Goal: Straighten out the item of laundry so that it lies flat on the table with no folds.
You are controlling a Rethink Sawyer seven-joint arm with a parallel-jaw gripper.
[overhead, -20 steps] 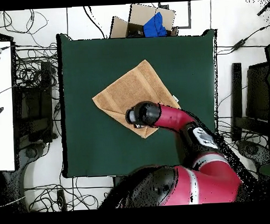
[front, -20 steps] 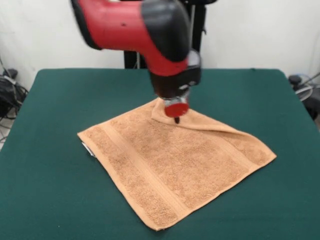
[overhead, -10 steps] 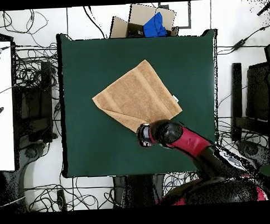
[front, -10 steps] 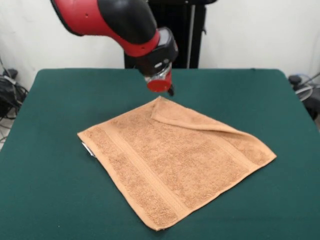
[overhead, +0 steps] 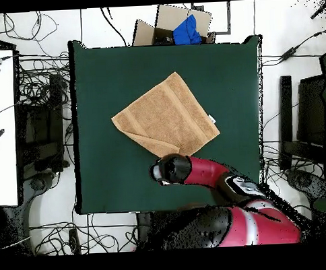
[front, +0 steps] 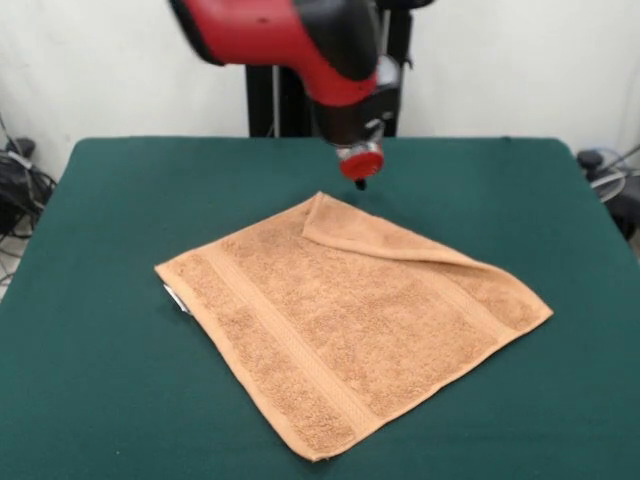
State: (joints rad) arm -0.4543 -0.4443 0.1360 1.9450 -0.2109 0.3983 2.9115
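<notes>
The towel lies mid-worktop, its far edge folded over in a long flap. The claw hovers just beyond that corner; I cannot tell its opening. Best to pinch only the flap's top layer and draw it outward, low.

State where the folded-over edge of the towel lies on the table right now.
In the front view the fold runs along the towel's far right edge, from its far corner toward the right corner, just below the raised gripper. The rest lies flat on the table.
</notes>
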